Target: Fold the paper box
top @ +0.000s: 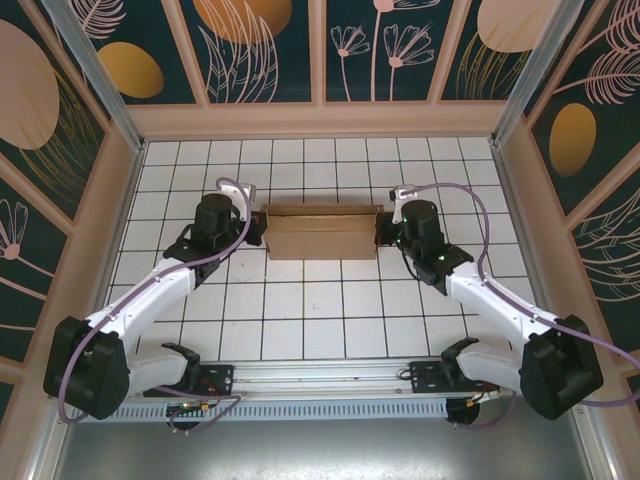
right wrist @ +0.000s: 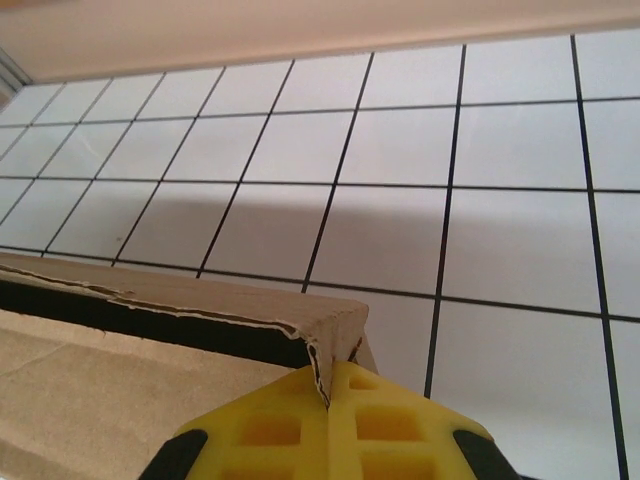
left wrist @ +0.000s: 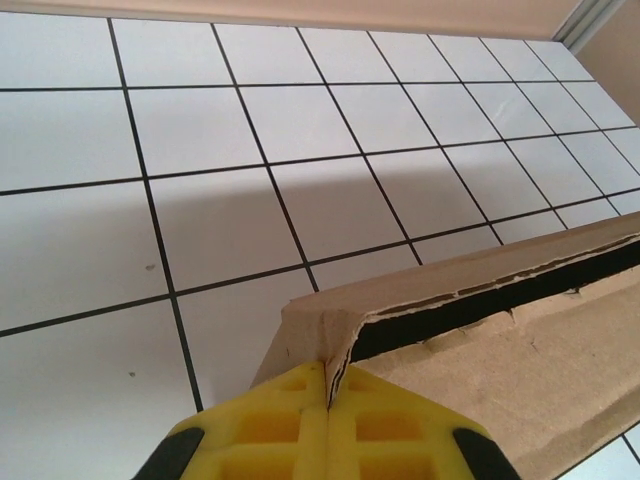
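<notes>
Notably, left gripper (left wrist: 327,385) and right gripper (right wrist: 328,385) each pinch an opposite end wall of the paper box (top: 322,232), its interior hidden in shadow.

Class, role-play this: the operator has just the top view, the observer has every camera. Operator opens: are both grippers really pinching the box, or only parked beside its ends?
Observer: Pinching. In the left wrist view the left gripper is shut on a top corner of the box, with cardboard between its yellow fingers.
Operator: And the right one?
Observer: The right gripper is shut on the opposite corner in the same way.
Operator: Is the top edge between them one clean layer?
Observer: No. A dark gap runs along it, and the paper beside it is ragged.
</notes>
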Motion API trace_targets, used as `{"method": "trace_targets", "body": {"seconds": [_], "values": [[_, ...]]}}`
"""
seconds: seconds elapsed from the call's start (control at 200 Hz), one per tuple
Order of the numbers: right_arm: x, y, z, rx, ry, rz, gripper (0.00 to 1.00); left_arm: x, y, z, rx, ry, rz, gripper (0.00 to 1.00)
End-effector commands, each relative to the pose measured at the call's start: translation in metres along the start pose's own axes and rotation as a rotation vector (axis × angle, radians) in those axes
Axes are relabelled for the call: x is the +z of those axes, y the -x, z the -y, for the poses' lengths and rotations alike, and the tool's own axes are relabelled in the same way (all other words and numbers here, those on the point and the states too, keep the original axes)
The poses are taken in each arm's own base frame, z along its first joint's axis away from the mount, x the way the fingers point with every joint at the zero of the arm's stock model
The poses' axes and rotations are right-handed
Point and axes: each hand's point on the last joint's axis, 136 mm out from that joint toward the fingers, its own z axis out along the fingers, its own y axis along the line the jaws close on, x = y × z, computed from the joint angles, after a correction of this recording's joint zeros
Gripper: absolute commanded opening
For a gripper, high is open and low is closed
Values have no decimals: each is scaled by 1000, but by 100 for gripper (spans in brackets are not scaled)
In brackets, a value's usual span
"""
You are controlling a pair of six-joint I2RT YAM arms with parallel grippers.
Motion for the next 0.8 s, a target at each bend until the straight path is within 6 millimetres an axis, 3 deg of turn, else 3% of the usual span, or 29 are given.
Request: {"method": "trace_targets", "body": {"seconds": [0.0, 0.135, 0.345, 0.696, 0.796], "values": [[4, -73, 14, -21, -54, -181, 0, 4, -59, -5, -36, 19, -169, 2], [6, -79, 18, -14, -75, -168, 0, 0, -57, -7, -49, 29, -143, 11], [5, -72, 16, -15, -93, -147, 0, -17, -31, 6, -65, -17, -60, 37], [5, -72, 18, -14, -126, -141, 0, -52, 13, 25, -91, -69, 78, 40], [5, -73, 17, -12, -125, -138, 0, -60, 33, 19, -122, -21, 144, 50]]}}
